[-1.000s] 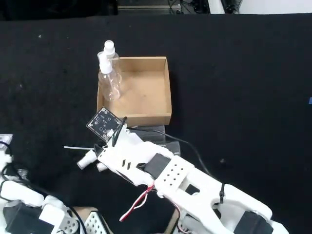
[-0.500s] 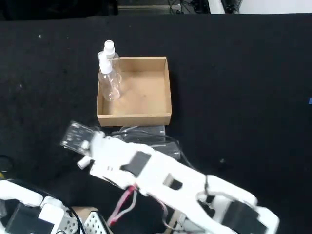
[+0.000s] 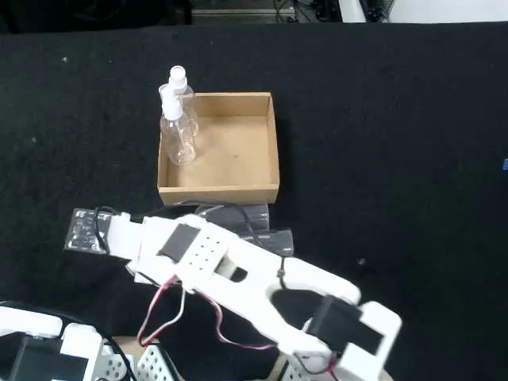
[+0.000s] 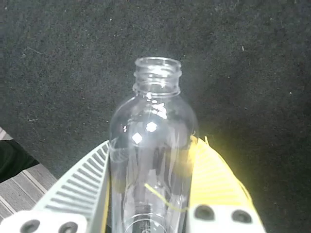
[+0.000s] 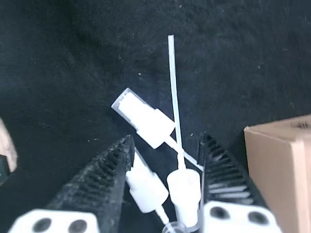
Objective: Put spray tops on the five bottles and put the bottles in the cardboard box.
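Note:
My left gripper (image 4: 150, 145) is shut on a clear, capless bottle (image 4: 153, 131), neck pointing away over the black mat. My right gripper (image 5: 165, 141) is open just above three loose white spray tops (image 5: 143, 119) (image 5: 146, 187) (image 5: 183, 194); one long dip tube (image 5: 172, 87) points away. In the high view the right arm (image 3: 206, 262) stretches leftward in front of the cardboard box (image 3: 262, 147). A capped bottle (image 3: 176, 131) stands inside the box at its left wall, and a second capped bottle (image 3: 178, 83) is at the box's far left corner.
Clear capless bottles (image 3: 242, 216) lie on the mat in front of the box, partly under the right arm. The left arm's base (image 3: 40, 341) sits at the near left. A box corner (image 5: 282, 160) is close beside my right gripper.
The right arm has swung left, away from the box front, and now covers the spray tops that showed beside it in the high view. Box and capped bottles have not moved.

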Controlling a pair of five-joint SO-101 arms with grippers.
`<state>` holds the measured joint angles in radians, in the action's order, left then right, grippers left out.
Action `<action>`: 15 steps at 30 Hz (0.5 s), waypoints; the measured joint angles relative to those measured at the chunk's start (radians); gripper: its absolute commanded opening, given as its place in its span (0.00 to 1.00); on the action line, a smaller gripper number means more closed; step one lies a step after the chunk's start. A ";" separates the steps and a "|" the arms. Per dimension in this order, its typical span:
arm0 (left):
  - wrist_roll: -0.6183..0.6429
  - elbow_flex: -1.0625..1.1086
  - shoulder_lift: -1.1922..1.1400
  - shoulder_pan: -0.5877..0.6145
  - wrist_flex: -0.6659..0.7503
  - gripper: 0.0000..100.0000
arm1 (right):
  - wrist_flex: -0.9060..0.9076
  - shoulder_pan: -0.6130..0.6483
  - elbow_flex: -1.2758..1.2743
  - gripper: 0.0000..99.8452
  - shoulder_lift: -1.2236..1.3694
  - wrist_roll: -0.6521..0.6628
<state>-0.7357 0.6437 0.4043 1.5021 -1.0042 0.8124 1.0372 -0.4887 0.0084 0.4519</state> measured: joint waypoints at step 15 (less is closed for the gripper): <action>0.003 -0.272 -0.319 0.008 -0.140 0.03 | 0.109 0.002 0.227 0.20 0.261 0.144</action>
<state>-0.7327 0.3721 0.0852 1.5098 -1.1439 0.9214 1.0388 -0.2616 0.2693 0.5961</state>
